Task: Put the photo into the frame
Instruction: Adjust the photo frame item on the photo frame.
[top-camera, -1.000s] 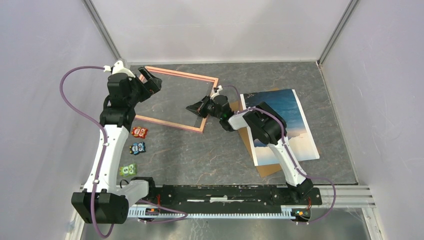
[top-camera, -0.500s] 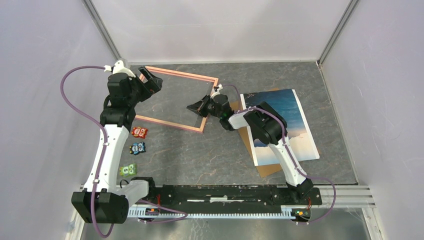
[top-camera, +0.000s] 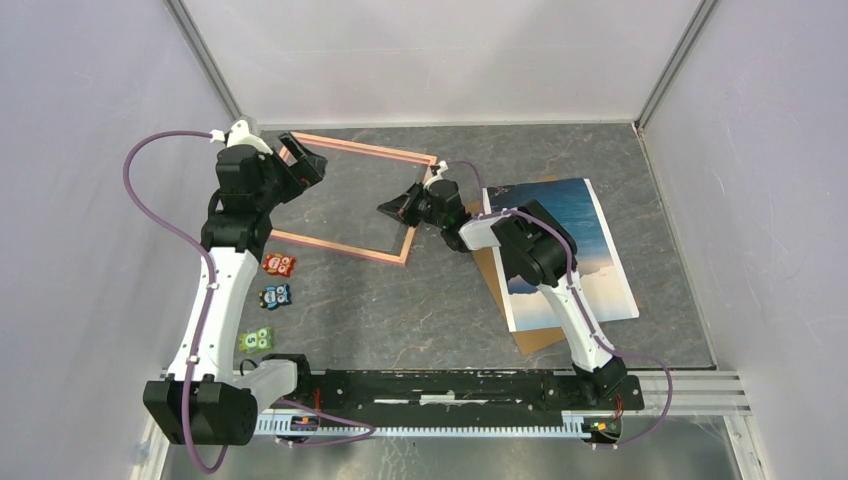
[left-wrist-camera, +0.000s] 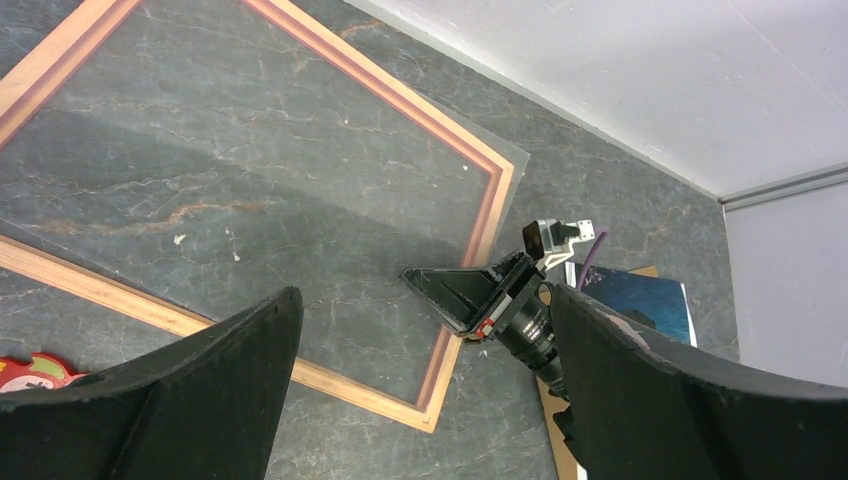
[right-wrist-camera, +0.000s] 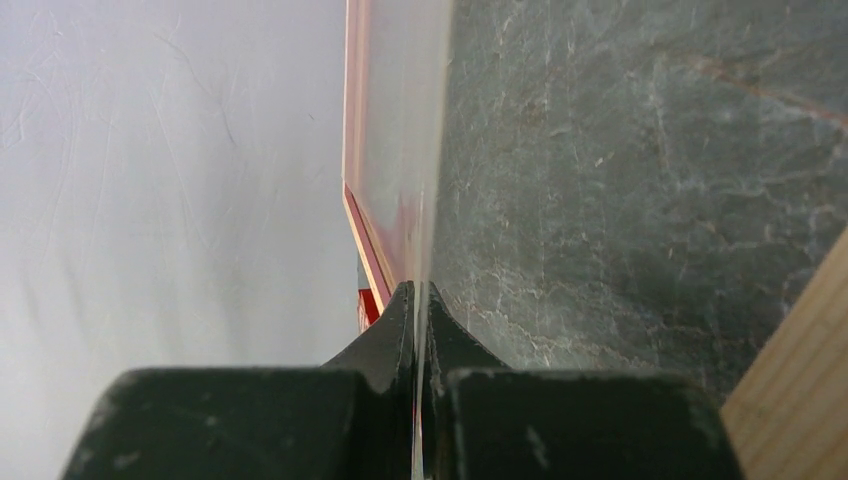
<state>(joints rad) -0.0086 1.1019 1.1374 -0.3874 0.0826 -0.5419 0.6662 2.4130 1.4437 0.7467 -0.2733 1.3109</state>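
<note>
The pink-orange frame (top-camera: 338, 246) lies flat at the back left of the table, and the left wrist view shows its near corner (left-wrist-camera: 432, 400). A clear pane (top-camera: 350, 195) covers its opening. My right gripper (top-camera: 397, 209) is shut on that pane's right edge, and the thin sheet (right-wrist-camera: 405, 150) runs straight between its fingertips (right-wrist-camera: 418, 292). The photo (top-camera: 575, 225) of blue water and pale sky lies face up at the right, behind the right arm. My left gripper (top-camera: 303, 160) hangs open over the frame's far left corner, and nothing is between its wide-apart fingers (left-wrist-camera: 200, 400).
A brown backing board (top-camera: 540, 340) sticks out from under the photo. Three small owl figures, red (top-camera: 279, 264), blue (top-camera: 275, 296) and green (top-camera: 256, 340), sit in a row just right of the left arm. White walls close in the table at the back and sides.
The right wrist has shifted slightly toward the back wall, still shut on the clear pane. The left arm has stayed put.
</note>
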